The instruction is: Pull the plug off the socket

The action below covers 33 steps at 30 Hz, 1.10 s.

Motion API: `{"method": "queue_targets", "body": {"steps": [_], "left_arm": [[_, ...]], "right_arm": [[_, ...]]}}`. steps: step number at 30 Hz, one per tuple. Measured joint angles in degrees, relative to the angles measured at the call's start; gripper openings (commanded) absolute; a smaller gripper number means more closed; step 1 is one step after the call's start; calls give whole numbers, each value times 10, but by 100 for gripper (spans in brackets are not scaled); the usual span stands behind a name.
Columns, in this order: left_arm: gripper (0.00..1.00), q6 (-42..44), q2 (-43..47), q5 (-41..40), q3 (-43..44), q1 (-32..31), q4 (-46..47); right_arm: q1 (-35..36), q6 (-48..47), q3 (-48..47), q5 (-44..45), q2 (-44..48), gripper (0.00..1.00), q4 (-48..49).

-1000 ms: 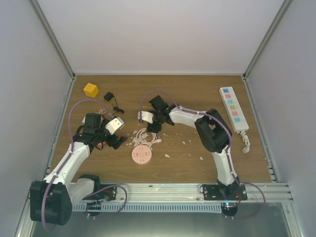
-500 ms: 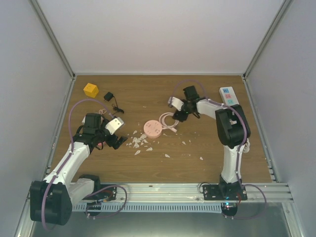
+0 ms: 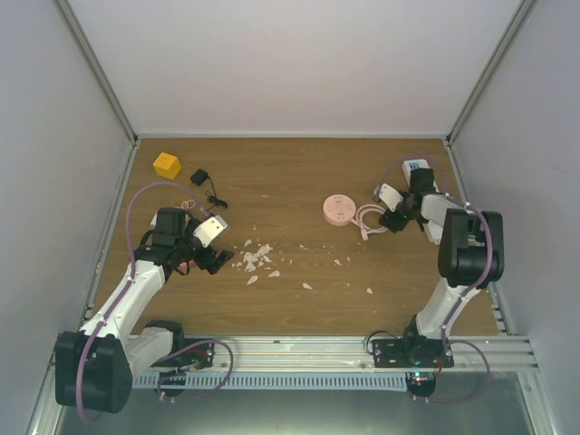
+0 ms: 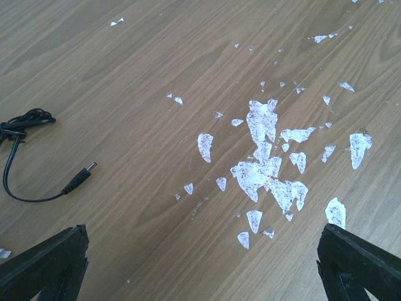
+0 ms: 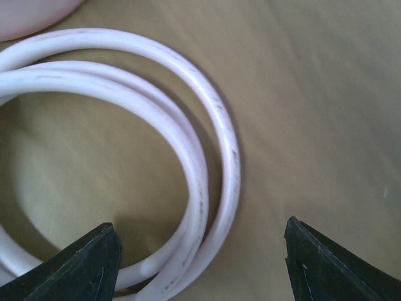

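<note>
Socket [image 3: 338, 208] round pink disc, glossy white cord [image 5: 203, 226] coiled

right arm [image 3: 450, 237] swung rightward, pink socket [image 3: 339, 208] and white cable [image 3: 368, 218] dragged along

Looking down on a brown wood-grain tabletop [image 3: 299, 172], closed in by a plain white back wall [image 3: 290, 63] and pale side panels left [image 3: 45, 181] and right [image 3: 535, 136]. Framed at the corners with slanting grey metal posts [image 3: 95, 68], edged along the near side with a ribbed aluminium rail [image 3: 299, 349]. Lit softly and evenly throughout.
</note>
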<state>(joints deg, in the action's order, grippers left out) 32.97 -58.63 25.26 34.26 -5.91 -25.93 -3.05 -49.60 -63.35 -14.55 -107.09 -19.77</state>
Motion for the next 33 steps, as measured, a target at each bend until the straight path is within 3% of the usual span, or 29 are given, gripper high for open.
{"method": "queue_targets", "body": {"steps": [16, 22, 33], "left_arm": [[99, 0, -3, 0, -1, -1, 0], [99, 0, -4, 0, -1, -1, 0], [99, 0, -3, 0, -1, -2, 0]], "right_arm": [[-77, -106, 243, 5, 235, 75, -45], [-73, -112, 242, -8, 243, 77, -102], [-62, -81, 167, -27, 160, 64, -141]]}}
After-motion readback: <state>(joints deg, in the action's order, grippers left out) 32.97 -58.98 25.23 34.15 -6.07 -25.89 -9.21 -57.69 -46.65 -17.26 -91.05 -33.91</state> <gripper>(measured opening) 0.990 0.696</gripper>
